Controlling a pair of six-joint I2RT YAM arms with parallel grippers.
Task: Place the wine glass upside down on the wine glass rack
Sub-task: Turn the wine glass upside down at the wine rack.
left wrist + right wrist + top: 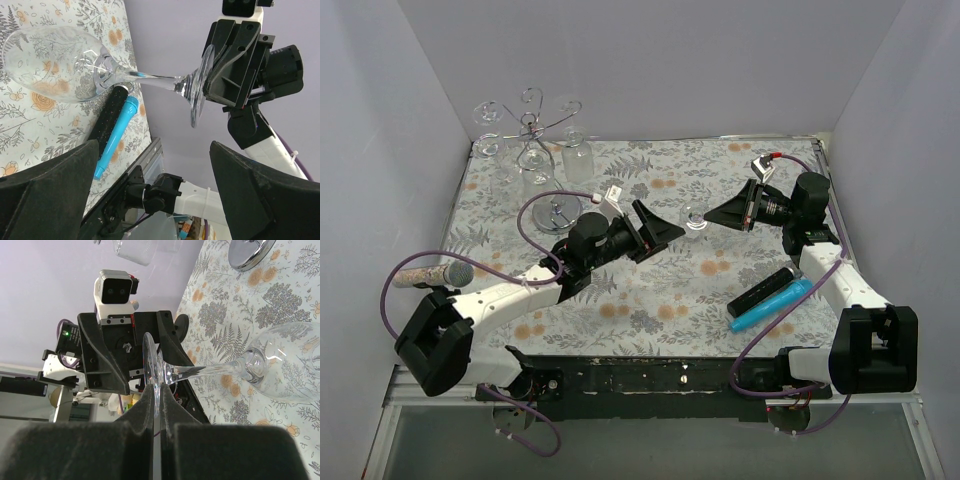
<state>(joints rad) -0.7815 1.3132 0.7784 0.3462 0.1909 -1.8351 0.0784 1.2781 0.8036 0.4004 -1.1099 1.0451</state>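
The wine glass (695, 218) hangs upside down in mid-air over the middle of the table. My right gripper (715, 213) is shut on its round foot (151, 371). In the right wrist view the pads (172, 410) pinch the foot's rim and the bowl (285, 365) points down at the floral cloth. My left gripper (667, 235) is open and empty, just left of the glass and facing it. In the left wrist view the bowl (55, 65) and stem lie above its spread fingers (47, 192). The wine glass rack (535, 130), a silver wire stand, is at the back left on its shiny base (560, 210).
Several clear glasses (578, 155) hang on or stand around the rack. A black cylinder (760, 292) and a blue one (772, 304) lie at the right front. A microphone (430, 272) lies at the left edge. White walls close the table in.
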